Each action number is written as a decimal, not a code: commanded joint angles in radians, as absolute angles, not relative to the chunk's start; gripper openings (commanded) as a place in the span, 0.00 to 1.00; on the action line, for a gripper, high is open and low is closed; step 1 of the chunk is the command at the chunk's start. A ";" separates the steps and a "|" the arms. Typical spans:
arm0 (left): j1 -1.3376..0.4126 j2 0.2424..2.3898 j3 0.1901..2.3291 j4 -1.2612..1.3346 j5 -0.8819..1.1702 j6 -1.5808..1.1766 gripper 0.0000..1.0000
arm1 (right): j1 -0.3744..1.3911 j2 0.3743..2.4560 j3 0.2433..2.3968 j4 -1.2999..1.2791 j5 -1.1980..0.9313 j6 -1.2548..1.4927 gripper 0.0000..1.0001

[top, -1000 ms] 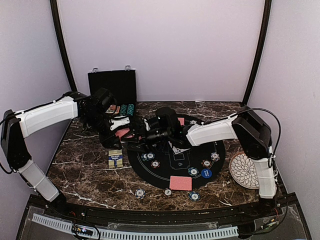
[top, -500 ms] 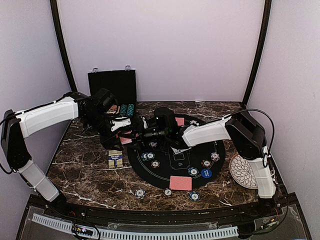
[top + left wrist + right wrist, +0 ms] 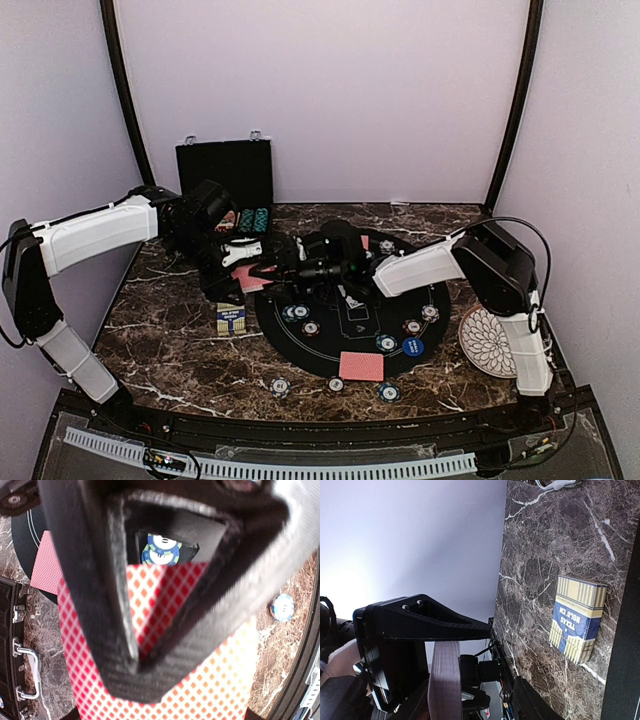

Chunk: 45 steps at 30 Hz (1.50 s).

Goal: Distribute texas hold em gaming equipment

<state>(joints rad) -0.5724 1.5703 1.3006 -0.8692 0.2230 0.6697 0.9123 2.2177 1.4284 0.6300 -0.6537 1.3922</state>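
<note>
Step in hand, as I read it: dealing from the deck, one arm holding it and the other drawing from it.

Position: the left gripper hangs just off the left rim of the round black mat. The right gripper reaches across the mat's far-left part and is close up against it.

Left fingers: clenched on a stack of red-backed playing cards, with the backs filling the lower part of the left wrist view. From the right wrist view the stack shows edge-on as a pale band between the black jaws, held above the marble and off the mat.

Right fingers: cannot tell. They are lost in dark clutter from above and barely enter their own camera. Contact with the stack is also not resolved.

To do it well (my judgement):
- The left grip should hold firm and level so the stack does not fan.
- The right fingers should pinch only the outermost card, at an edge that stands clear of the left jaws.
- The card should be slid out in its own plane, not peeled.
- Carry it low over the mat, clear of the poker chips near its left side.

Also noted: one card lies at the mat's near edge, and the card box sits just outside the left rim.
</note>
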 commanded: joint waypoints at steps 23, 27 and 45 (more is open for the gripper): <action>-0.575 1.534 1.304 -0.880 0.227 0.684 0.00 | 0.881 2.037 1.364 0.531 -0.684 1.298 0.28; -0.575 1.532 1.301 -0.881 0.224 0.686 0.00 | 0.879 2.039 1.374 0.478 -0.692 1.274 0.17; -0.575 1.532 1.290 -0.880 0.204 0.693 0.00 | 0.762 1.754 1.273 -0.107 -0.562 0.882 0.00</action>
